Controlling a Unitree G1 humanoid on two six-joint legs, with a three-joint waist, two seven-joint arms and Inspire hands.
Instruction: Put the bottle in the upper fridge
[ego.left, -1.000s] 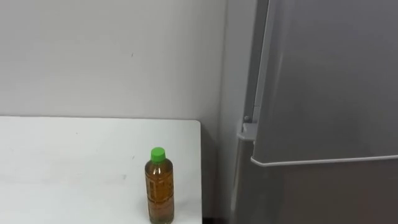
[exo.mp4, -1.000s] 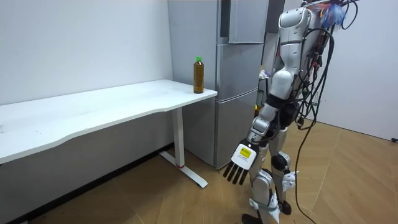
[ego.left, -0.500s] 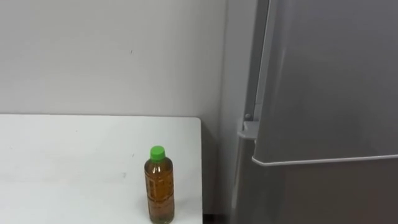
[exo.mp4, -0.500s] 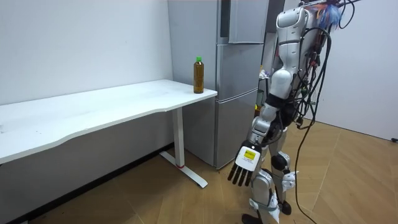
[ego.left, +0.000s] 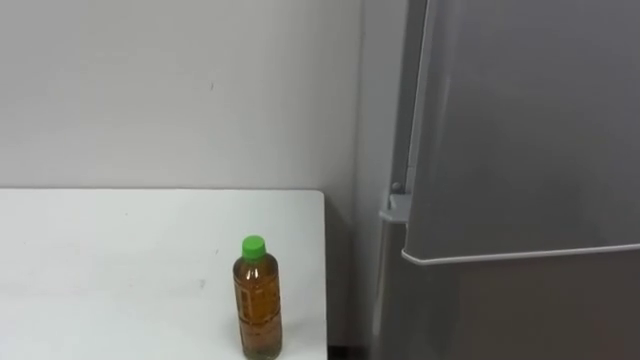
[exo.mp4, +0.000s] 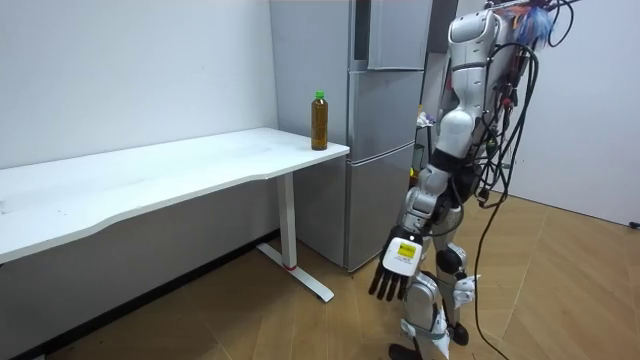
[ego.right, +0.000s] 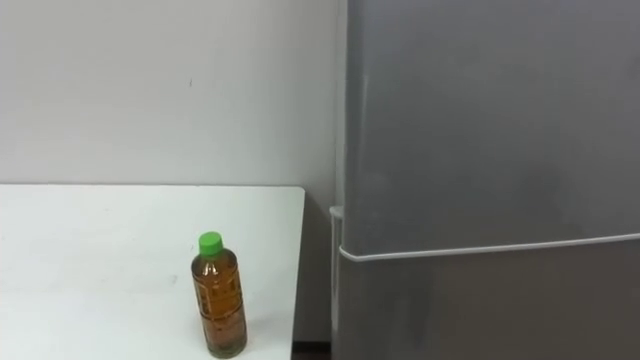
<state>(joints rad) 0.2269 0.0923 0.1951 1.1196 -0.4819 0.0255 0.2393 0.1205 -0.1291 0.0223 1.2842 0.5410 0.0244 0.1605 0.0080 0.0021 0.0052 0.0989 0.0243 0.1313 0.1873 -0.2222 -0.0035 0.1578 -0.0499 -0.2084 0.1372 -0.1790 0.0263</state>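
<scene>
Left robot hand (exo.mp4: 396, 270): fingers straight, empty.

Amber bottle (ego.left: 257, 310), green cap (ego.left: 254, 245); white table (ego.left: 100, 260); fridge (ego.left: 520, 150) seemingly plain grey.

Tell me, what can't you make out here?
Inside of the fridge: its doors hide it, both eye views.
Fridge top: cut off by the upper edge, eye views.
Bottle label print: too small, every view.
Table: left end cut off by the edge, eye views.
</scene>
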